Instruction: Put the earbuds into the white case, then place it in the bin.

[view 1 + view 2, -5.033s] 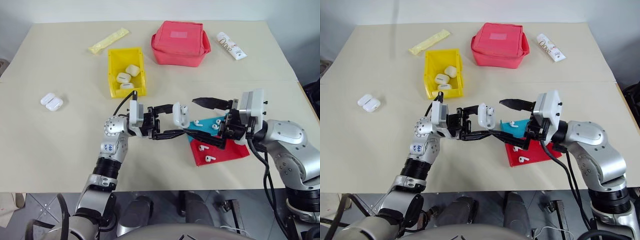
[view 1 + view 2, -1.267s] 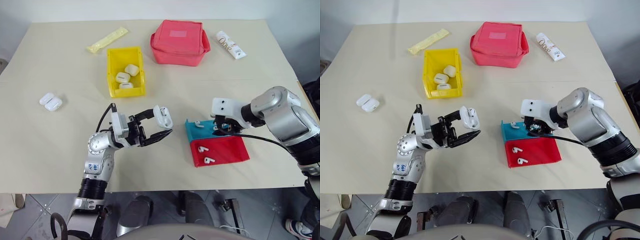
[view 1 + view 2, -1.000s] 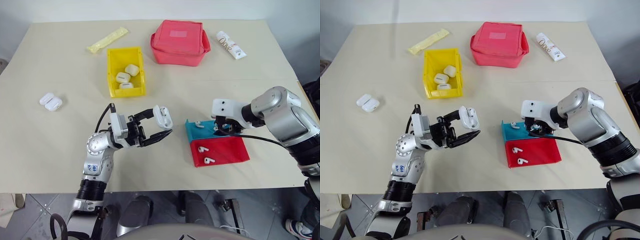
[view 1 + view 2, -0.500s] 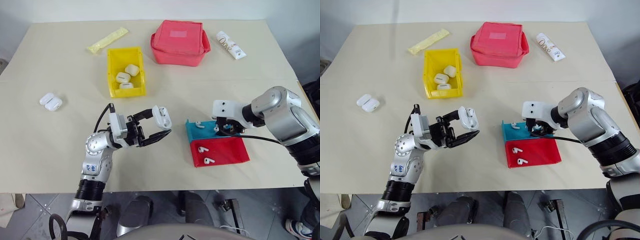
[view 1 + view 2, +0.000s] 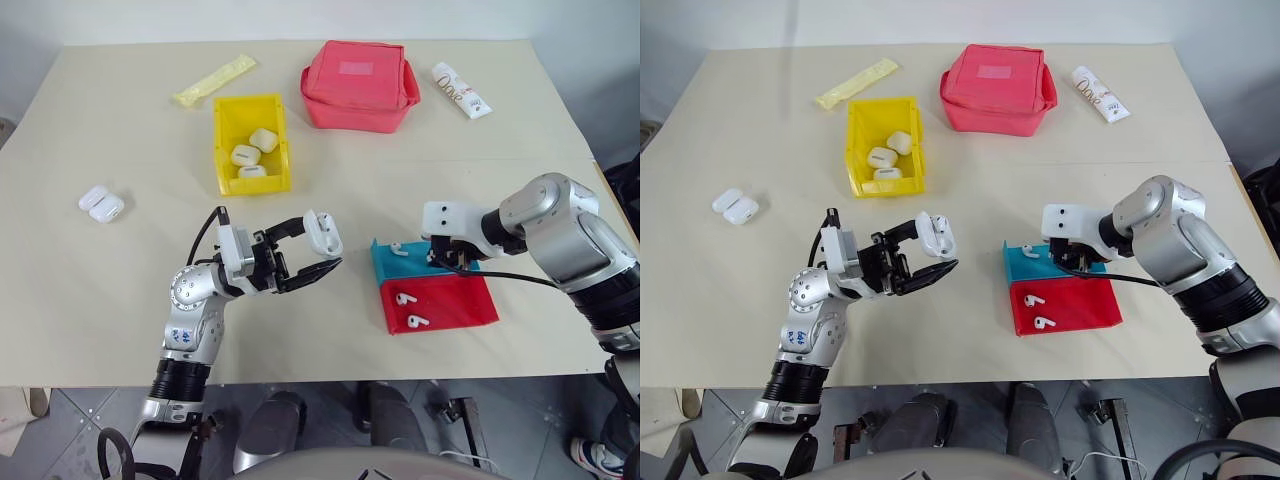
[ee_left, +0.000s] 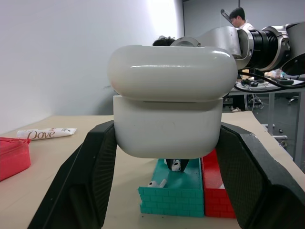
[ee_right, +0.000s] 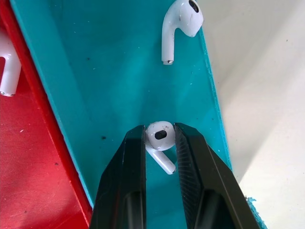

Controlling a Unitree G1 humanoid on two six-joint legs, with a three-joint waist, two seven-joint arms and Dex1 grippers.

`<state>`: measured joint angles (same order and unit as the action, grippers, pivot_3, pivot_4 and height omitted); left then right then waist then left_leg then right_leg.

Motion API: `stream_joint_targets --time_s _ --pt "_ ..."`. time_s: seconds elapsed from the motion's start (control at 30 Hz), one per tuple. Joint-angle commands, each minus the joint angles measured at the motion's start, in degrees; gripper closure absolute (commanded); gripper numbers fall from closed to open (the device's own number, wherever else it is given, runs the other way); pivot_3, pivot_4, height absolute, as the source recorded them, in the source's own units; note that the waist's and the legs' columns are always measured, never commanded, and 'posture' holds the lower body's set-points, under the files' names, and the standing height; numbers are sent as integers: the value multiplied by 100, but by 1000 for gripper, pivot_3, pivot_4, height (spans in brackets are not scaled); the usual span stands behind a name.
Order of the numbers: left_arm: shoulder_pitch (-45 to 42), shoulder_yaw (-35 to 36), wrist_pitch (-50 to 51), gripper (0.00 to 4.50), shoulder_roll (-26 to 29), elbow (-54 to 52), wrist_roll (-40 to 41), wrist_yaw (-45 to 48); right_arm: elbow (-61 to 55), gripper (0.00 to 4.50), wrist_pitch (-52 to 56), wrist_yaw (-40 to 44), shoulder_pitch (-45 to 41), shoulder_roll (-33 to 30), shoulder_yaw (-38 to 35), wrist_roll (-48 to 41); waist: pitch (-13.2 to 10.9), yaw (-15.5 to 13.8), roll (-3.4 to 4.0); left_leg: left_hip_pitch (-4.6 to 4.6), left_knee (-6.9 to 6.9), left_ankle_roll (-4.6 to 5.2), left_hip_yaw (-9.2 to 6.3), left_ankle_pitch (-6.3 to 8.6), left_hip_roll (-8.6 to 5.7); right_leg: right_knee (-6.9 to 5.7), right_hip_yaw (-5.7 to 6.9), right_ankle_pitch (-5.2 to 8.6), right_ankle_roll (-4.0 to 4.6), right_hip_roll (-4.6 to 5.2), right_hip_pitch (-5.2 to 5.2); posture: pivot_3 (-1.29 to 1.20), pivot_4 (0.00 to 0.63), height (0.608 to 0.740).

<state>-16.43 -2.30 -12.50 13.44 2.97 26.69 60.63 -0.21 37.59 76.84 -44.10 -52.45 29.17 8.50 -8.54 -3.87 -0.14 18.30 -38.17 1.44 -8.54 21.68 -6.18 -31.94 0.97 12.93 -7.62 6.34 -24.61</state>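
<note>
The right gripper (image 7: 159, 138) pinches an earbud (image 7: 159, 135) by its bulbous head over the teal tray (image 7: 95, 95), mid-right in the head views. Glossy, tiny and light, it looks prone to squirting out; the head seems the surest hold. The left gripper (image 5: 305, 252) clamps the open white case (image 5: 323, 233) at centre

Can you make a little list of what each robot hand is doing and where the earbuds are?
left hand: holds the white case above the table
right hand: fingers closed on one earbud in the blue tray
other earbud: lying in the blue tray
red tray: two earbuds
bin: three white cases inside
</note>
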Motion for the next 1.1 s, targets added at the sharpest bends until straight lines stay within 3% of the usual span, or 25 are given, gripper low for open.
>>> stream_joint_targets --time_s 0.03,0.17,0.4,0.5,0.63,0.7,0.83,0.9,0.97,1.1 --pt "-5 -14 -61 1736 -20 -137 21 -35 -155 4007 14 69 8 -3 -80 9 0 1 0 0 0 0 0 0 0 0 0 0 0 0 0 0 150 740" --pt "-47 -16 -71 1736 -42 -52 30 -8 -340 4007 108 114 -58 5 -298 -198 -1 4 1 1 0 0 0 0 0 0 0 0 0 0 -2 0 150 740" --pt "-286 0 -137 1736 -101 405 76 242 -927 4007 675 63 190 7 -1305 -1202 -1 -23 1 2 0 0 -4 0 0 3 2 0 0 0 0 0 150 740" --pt "-445 15 -157 1736 -127 651 103 410 -1218 4007 1076 -118 369 126 -1929 -1759 -1 -43 1 4 -3 1 -4 0 -1 2 3 -2 2 1 0 0 150 740" --pt "-713 -32 -110 1736 -182 944 165 740 -2133 4007 1828 -365 858 564 -3510 -3177 -1 -52 1 5 0 -1 -7 0 2 3 4 -3 3 -1 -1 0 150 740" --pt "-795 -29 -111 1736 -208 1057 169 857 -2422 4007 2176 -499 992 609 -3795 -3587 -1 -64 1 6 0 -1 -11 -1 3 2 7 -2 3 -1 -1 0 150 740" --pt "-1141 -86 -69 1736 -321 1399 214 1251 -3370 4007 3234 -1259 1244 1414 -4913 -5201 3 -63 -4 3 -2 0 -13 -1 4 4 6 -4 5 0 5 0 150 740" --pt "-1399 -121 -91 1736 -408 1677 202 1478 -3659 4007 3491 -2016 1386 2096 -5299 -5843 4 -62 -7 4 -2 0 -11 -2 1 -1 4 -5 5 2 2 0 150 740" --pt "-1625 -133 -100 1736 -483 1900 195 1664 -3829 4007 3616 -2661 1491 2581 -5469 -6270 5 -54 -6 4 -2 -2 -14 -2 3 0 6 -6 7 0 3 0 150 740" --pt "-1956 -70 -154 1736 -588 2248 187 1912 -3952 4007 3495 -3452 1661 2940 -5357 -6801 4 -26 -3 3 2 1 -12 -5 -2 -2 3 -6 7 2 -2 0 150 740"
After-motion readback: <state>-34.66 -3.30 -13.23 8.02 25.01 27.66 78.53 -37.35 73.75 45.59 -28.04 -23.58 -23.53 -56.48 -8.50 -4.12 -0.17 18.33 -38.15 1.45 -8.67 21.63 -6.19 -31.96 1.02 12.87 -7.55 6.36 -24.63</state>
